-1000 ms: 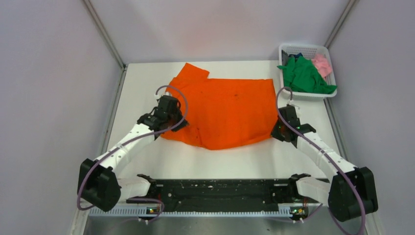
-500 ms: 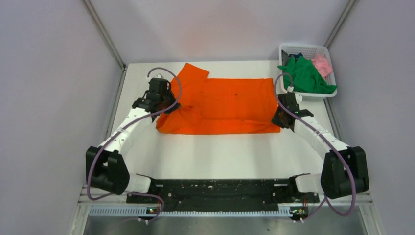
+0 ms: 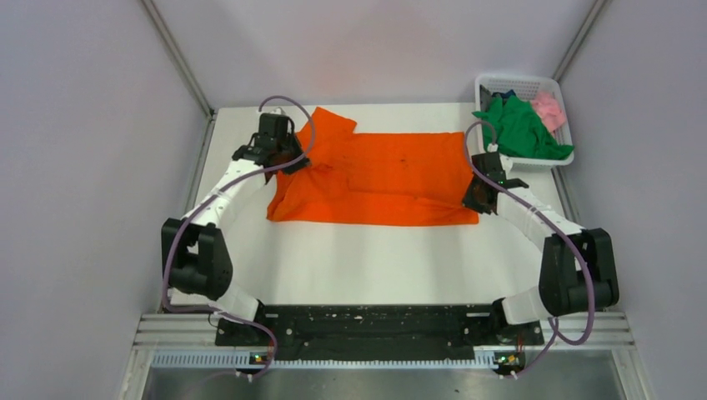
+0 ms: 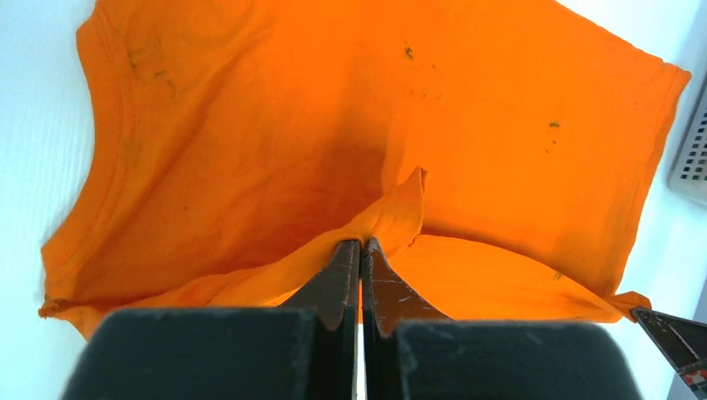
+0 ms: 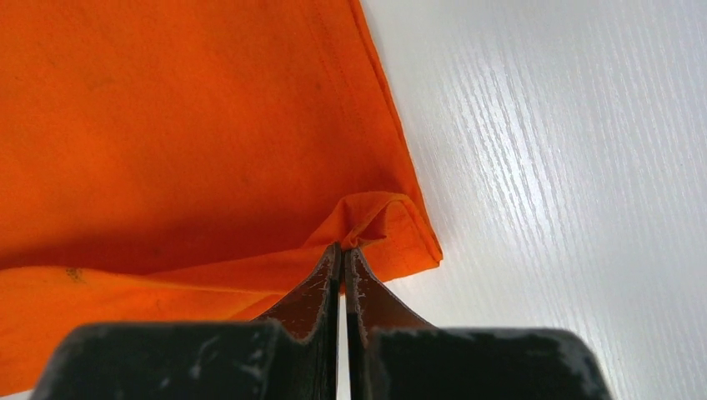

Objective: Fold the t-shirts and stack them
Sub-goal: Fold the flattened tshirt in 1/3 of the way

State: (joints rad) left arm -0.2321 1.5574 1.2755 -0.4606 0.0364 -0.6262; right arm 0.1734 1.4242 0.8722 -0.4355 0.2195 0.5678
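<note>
Pinching the orange t-shirt (image 3: 392,167) at both ends of one edge, with left claw (image 4: 360,243) and right claw (image 5: 343,248) both clamped on cloth. Holding that edge wide apart over the body spread on the desk (image 3: 375,258), likely so the fold lands straight; height hard to judge.

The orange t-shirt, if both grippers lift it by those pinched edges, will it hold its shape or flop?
Probably floppy: the orange t-shirt bunches into a small peak where the left gripper pinches it and drapes away. Likely light, since the right gripper holds it by a thin fold of hem.
</note>
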